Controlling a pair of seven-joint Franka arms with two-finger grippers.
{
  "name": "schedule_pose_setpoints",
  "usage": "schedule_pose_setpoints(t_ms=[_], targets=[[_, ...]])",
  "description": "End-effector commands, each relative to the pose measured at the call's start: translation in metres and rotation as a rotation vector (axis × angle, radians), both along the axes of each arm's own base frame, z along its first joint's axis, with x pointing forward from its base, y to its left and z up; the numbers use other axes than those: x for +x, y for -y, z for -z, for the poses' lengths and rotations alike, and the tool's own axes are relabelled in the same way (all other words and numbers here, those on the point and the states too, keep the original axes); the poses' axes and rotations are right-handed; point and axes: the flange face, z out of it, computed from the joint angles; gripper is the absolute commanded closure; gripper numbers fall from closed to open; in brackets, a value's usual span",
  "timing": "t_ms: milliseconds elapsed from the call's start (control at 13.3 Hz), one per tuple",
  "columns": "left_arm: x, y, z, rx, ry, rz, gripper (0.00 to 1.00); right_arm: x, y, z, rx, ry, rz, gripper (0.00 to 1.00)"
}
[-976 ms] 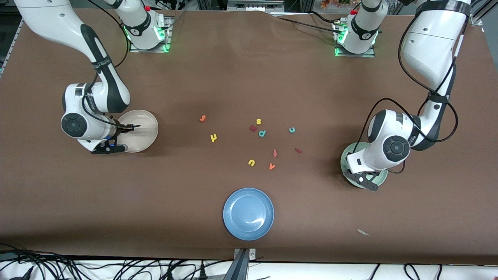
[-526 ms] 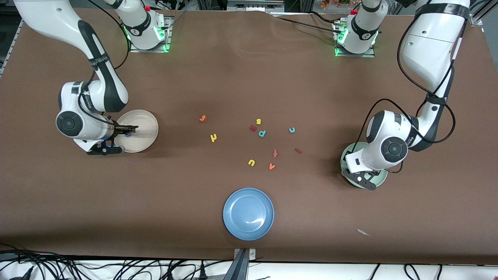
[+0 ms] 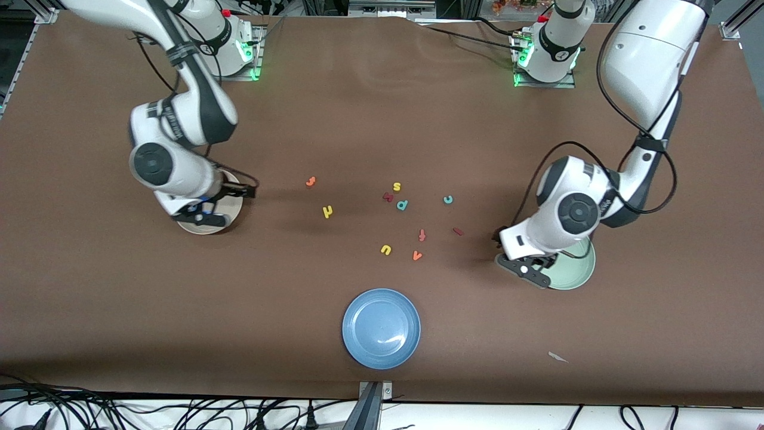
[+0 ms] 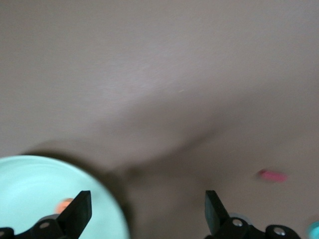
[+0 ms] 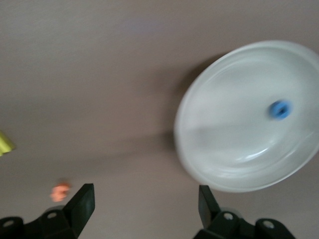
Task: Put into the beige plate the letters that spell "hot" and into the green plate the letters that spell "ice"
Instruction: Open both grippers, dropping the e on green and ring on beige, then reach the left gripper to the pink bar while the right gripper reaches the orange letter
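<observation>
— Over the beige plate (image 5: 249,117)'s edge, the right gripper (image 5: 142,209) hangs, fingers spread — blue o (image 5: 280,109) inside.

— And the left gripper (image 4: 144,214)?

— Spread, empty, beside the green plate (image 3: 582,269) — orange e (image 4: 65,204) inside.

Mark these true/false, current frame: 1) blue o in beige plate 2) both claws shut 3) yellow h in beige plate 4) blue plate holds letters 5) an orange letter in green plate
1) True: the blue o lies in the beige plate.
2) False: the left claw and right claw are both open, holding nothing.
3) False: the yellow h lies on the table.
4) False: the blue plate holds nothing.
5) True: an orange letter lies in the green plate.
</observation>
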Motion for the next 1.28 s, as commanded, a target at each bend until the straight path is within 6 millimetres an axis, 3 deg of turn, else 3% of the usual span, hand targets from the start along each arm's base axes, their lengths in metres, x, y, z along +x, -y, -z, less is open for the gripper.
schedule_pose_setpoints(t_ms=[0, 150, 225, 451, 676, 751, 901, 1202], targets=[[-0.018, 0.044, -0.001, 0.029, -0.012, -0.147, 0.00, -0.021, -0.052, 0.011, 0.008, 0.012, 0.101, 0.08], [-0.041, 0.088, 0.010, 0.046, -0.031, -0.328, 0.00, -0.038, -0.085, 0.030, 0.006, 0.014, 0.147, 0.11], [-0.048, 0.100, 0.016, 0.055, -0.039, -0.428, 0.00, -0.047, -0.094, 0.039, 0.009, 0.023, 0.156, 0.12], [-0.064, 0.120, 0.042, 0.073, -0.083, -0.614, 0.02, -0.065, -0.099, 0.064, 0.027, 0.044, 0.165, 0.12], [-0.067, 0.121, 0.049, 0.038, -0.164, -0.751, 0.45, -0.079, -0.108, 0.086, 0.048, 0.060, 0.189, 0.14], [-0.064, 0.116, 0.053, 0.026, -0.190, -0.787, 0.55, -0.079, -0.110, 0.090, 0.051, 0.060, 0.197, 0.16], [-0.057, 0.100, 0.060, 0.002, -0.243, -0.870, 0.66, -0.083, -0.114, 0.096, 0.053, 0.057, 0.194, 0.18], [-0.052, 0.090, 0.076, 0.013, -0.251, -0.889, 0.71, -0.085, -0.114, 0.104, 0.054, 0.052, 0.196, 0.27]])
